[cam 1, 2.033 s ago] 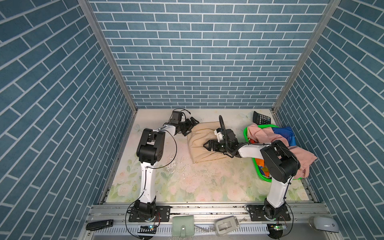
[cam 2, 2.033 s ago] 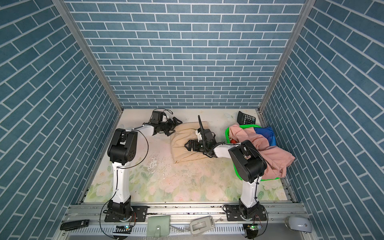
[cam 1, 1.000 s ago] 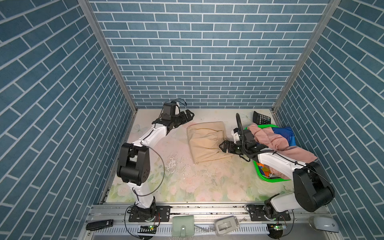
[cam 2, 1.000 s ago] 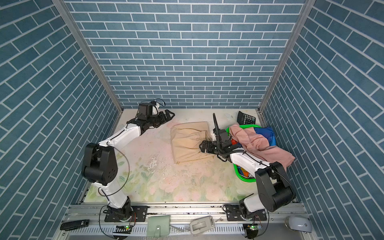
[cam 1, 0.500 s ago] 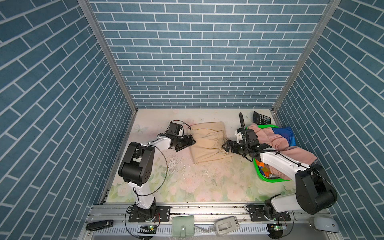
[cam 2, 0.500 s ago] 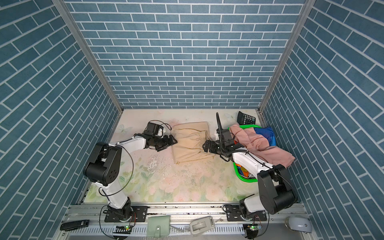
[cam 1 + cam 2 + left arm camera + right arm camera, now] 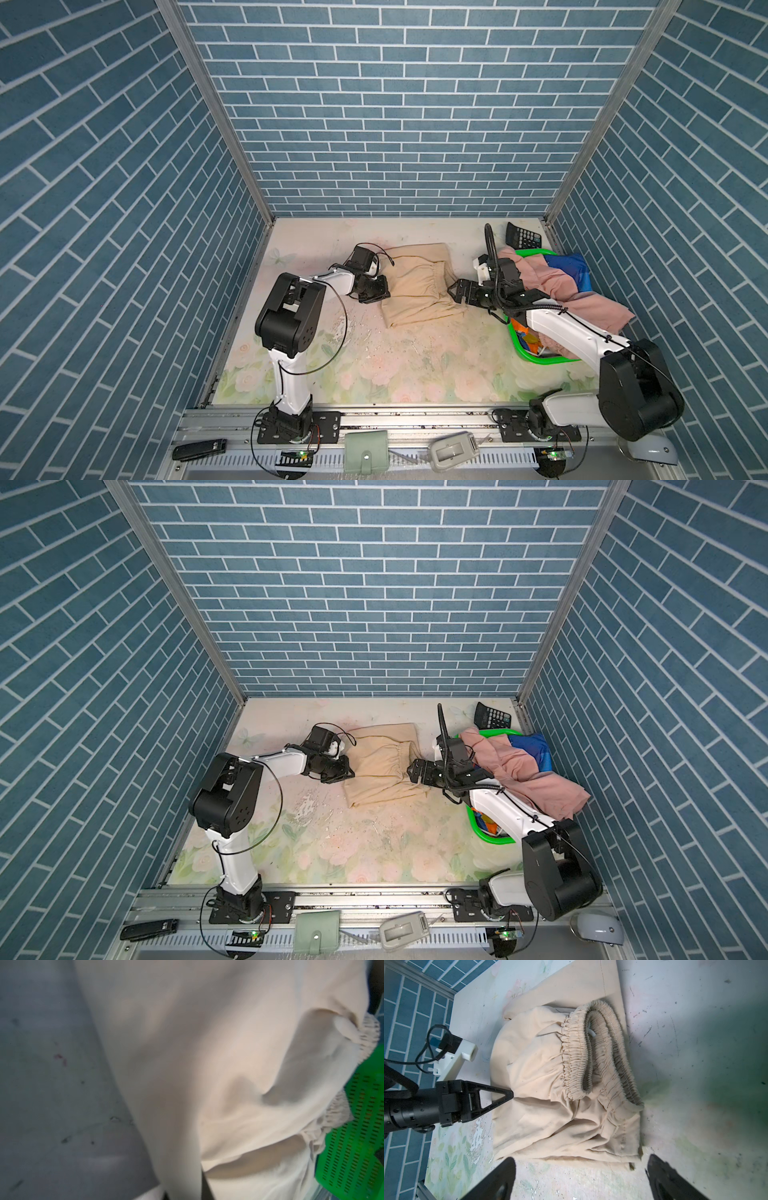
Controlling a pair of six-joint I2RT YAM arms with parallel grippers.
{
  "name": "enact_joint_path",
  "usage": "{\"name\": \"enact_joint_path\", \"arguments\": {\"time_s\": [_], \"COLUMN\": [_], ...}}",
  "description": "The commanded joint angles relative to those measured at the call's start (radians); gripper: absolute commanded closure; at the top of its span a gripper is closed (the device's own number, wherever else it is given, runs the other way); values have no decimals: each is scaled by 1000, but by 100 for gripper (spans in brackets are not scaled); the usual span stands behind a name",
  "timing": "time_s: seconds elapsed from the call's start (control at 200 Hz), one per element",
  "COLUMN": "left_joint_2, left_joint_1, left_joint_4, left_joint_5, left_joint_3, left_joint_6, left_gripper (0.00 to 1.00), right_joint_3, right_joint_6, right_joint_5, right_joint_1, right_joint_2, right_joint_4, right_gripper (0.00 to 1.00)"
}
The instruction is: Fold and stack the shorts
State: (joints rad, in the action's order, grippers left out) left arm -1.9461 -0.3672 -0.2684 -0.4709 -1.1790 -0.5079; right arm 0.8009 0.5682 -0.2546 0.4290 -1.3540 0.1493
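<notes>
Both top views: beige shorts [image 7: 417,291] lie on the table [image 7: 374,365]. The left claw [image 7: 385,293] is at their left edge and the right claw [image 7: 455,293] at their right. Pink shorts [image 7: 590,309] drape the basket [image 7: 540,360].
Left wrist: beige cloth, with table at the left and the green basket at the right.
Right wrist: left claw is pinched on the shorts' edge, right claw is spread wide and empty.

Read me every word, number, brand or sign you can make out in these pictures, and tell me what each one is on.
No text can be read in any view.
On the calculator: key markings show as pale specks, too small to read.
On the beige shorts: no label or print shows.
On the black device on the front rail: any marking is too small to tell.
</notes>
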Motion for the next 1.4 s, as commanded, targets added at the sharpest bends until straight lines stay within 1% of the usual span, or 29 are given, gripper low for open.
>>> {"name": "enact_joint_path", "arguments": {"time_s": [0.0,0.08,0.15,0.23,0.295,0.385,0.45,0.53,0.645,0.745,0.825,0.895,0.99,1.065,1.145,1.24,1.395], "left_joint_2": [-24,-54,-79,-100,-125,-194,-251,-311,-379,-402,-409,-440,-491,-518,-548,-590,-594], "left_joint_1": [6,29,68,136,179,243,299,363,429,475,511,537,558,562,565,567,584], "left_joint_4": [-244,-441,-561,-639,-680,-750,-797,-802,-802,-759,-705,-705,-727,-719,-713,-744,-735], "left_joint_5": [125,277,400,480,559,734,799,831,891,939,945,936,921,919,918,934,964], "left_joint_3": [-128,-264,-355,-437,-499,-615,-713,-807,-935,-987,-1006,-1056,-1137,-1166,-1194,-1242,-1203], "left_joint_6": [126,218,247,249,277,340,375,413,462,504,526,524,503,500,496,495,476], "left_gripper": [100,100,100,100,100,100,100,100,100,100,100,100,100,100,100,100,100], "right_joint_3": [-10,-1,11,30,61,116,151,196,261,313,361,400,455,489,504,506,512], "right_joint_6": [-19,-21,-21,-11,-8,-13,-12,-3,10,18,23,24,27,32,38,41,39], "right_joint_5": [-18,-22,-10,-9,-12,-8,-12,-31,-54,-66,-79,-87,-97,-108,-118,-118,-119], "right_joint_1": [3,22,44,76,109,159,188,216,242,260,272,279,284,287,287,287,288], "right_joint_2": [21,10,-10,-46,-87,-141,-178,-227,-296,-351,-390,-421,-465,-496,-517,-528,-536], "right_joint_4": [-3,-12,-19,-49,-63,-66,-73,-94,-108,-113,-114,-115,-114,-118,-124,-125,-122], "right_gripper": [1,1,1,1,1,1,1,1,1,1,1,1,1,1,1,1,1]}}
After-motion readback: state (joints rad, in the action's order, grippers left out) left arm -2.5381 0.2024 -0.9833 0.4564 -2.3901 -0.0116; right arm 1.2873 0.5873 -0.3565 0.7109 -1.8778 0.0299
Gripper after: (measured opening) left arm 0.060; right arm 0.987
